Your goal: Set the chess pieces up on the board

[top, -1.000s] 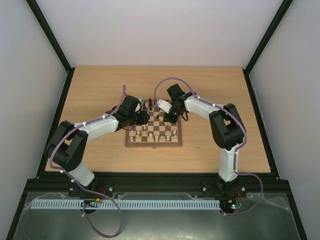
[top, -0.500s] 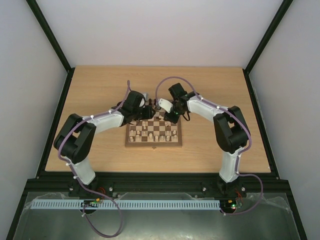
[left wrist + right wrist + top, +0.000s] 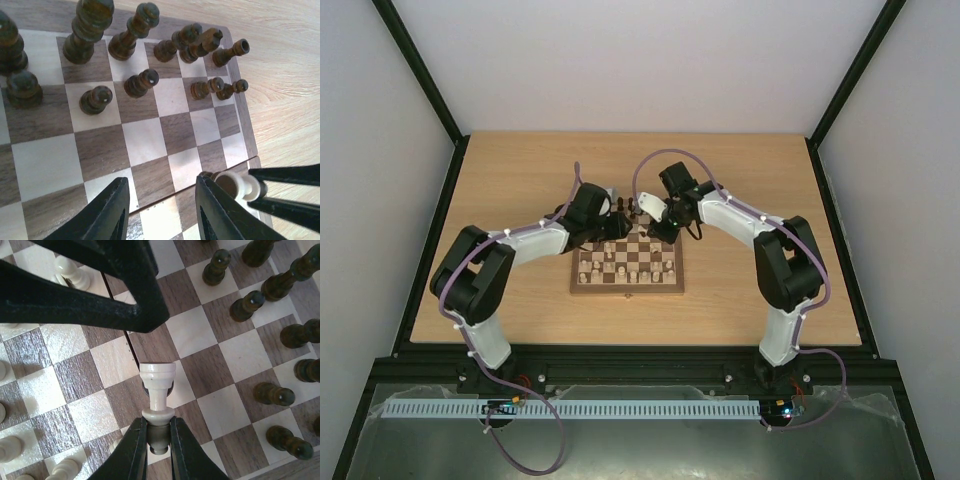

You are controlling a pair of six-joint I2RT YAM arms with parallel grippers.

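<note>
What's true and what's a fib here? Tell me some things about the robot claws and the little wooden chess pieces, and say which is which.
1. The right gripper pinches a pale cream wooden chess piece. True.
2. The left gripper holds a dark piece. False: its fingers are open and empty.
3. Dark brown wooden pieces stand on the small checked wooden board. True.
4. Every piece on the board is dark brown. False: other pale cream pieces stand there too.
</note>
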